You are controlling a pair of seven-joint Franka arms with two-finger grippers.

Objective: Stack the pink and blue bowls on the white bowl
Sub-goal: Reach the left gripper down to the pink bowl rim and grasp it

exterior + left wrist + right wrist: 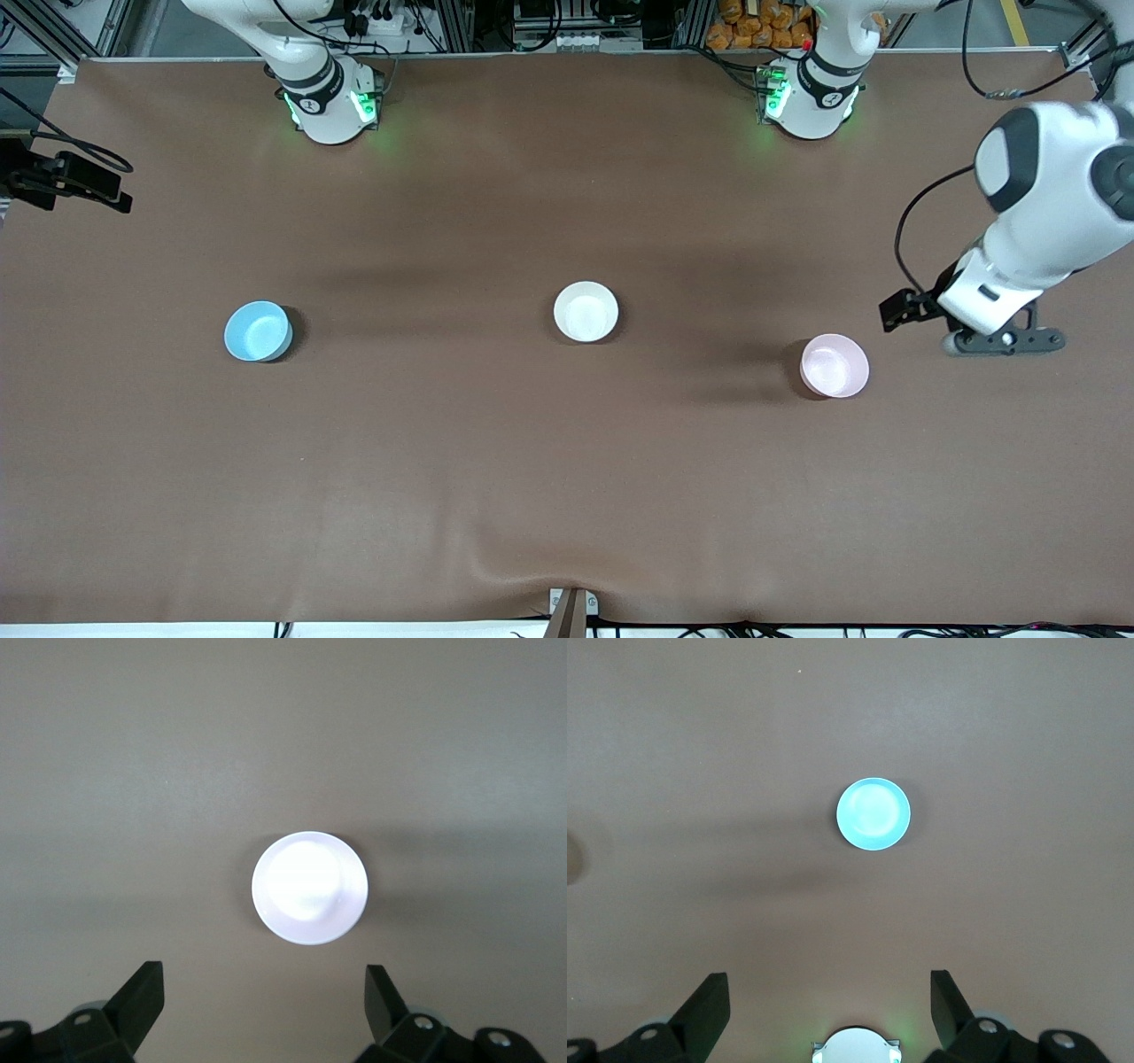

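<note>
Three bowls stand apart in a row on the brown table. The blue bowl point(258, 331) point(873, 813) is toward the right arm's end, the white bowl point(586, 311) in the middle, and the pink bowl point(834, 365) toward the left arm's end. My left gripper point(1004, 341) point(262, 979) hangs open and empty beside the pink bowl point(309, 888), which looks washed out in the left wrist view. High over the table, my right gripper point(828, 979) is open and empty, between its own base point(853, 1047) and the blue bowl. It is at the edge of the front view.
The arm bases point(330, 102) point(811, 93) stand at the table's edge farthest from the front camera. My right gripper point(66, 182) juts in at the right arm's end. A small bracket point(571, 607) sits at the nearest edge.
</note>
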